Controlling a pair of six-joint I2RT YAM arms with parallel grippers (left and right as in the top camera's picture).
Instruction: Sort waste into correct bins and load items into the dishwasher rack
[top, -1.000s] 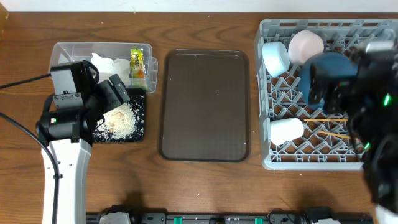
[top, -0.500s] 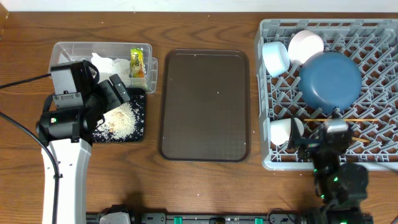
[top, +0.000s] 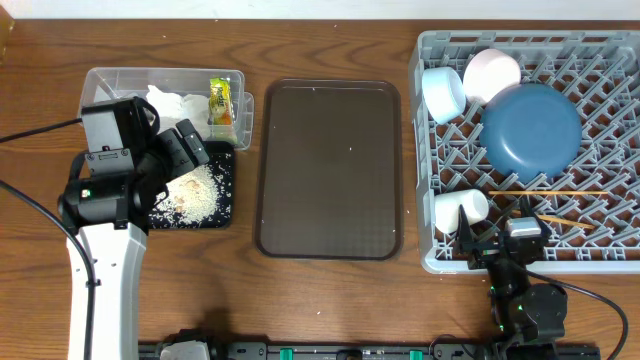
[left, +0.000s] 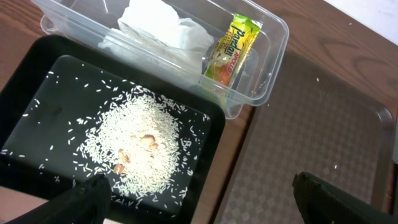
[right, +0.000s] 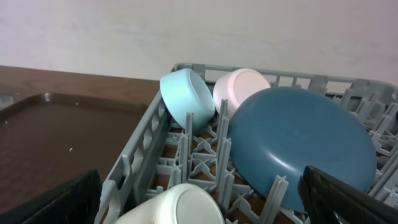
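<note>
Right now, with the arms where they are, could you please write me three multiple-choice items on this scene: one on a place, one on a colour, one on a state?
1. Where is the wrapper?
A. in the clear tub
B. on the black tray
C. on the brown tray

2. What colour is the biggest bowl?
A. white
B. dark blue
C. red

3. How is the left gripper?
A. shut on the wrapper
B. shut on the tissue
C. open, holding nothing

Answers:
1 A: the left wrist view shows it inside the tub's walls.
2 B: the overhead view shows it plainly dark blue.
3 C: its fingers stand wide apart with nothing gripped between them.
</note>
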